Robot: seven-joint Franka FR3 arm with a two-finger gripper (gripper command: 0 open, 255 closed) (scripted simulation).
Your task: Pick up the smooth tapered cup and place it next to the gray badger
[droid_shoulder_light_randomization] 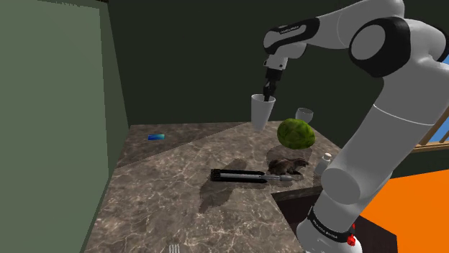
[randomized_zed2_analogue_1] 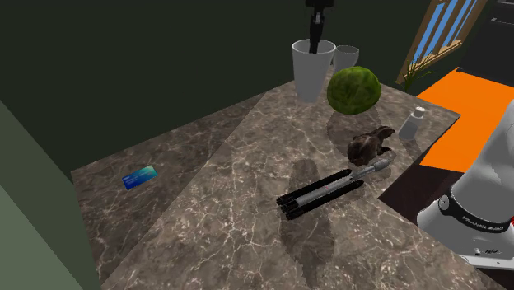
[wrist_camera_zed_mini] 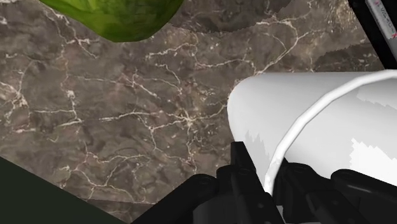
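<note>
Place: a home kitchen, seen at a corner of its counter.
Counter: a dark brown, marble-veined worktop [randomized_zed2_analogue_1: 231, 165].
Walls: dark green walls [droid_shoulder_light_randomization: 43, 108] close behind it; a window [randomized_zed2_analogue_1: 441, 33] with blue slats.
Tableware: a white tapered cup [randomized_zed2_analogue_1: 311, 70], a second white cup [randomized_zed2_analogue_1: 346, 56], a small shaker-like bottle [randomized_zed2_analogue_1: 412, 123], fork tines [droid_shoulder_light_randomization: 174, 249] at the counter's edge.
Food: a round green, cabbage-like ball [randomized_zed2_analogue_1: 354, 89].

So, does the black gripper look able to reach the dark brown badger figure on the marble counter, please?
Probably yes: the gripper, shut on the rim of the white tapered cup, hangs above the counter, and nothing covers the badger from above. Only the mottled green ball and the black-and-silver tool beside it crowd the way.
</note>
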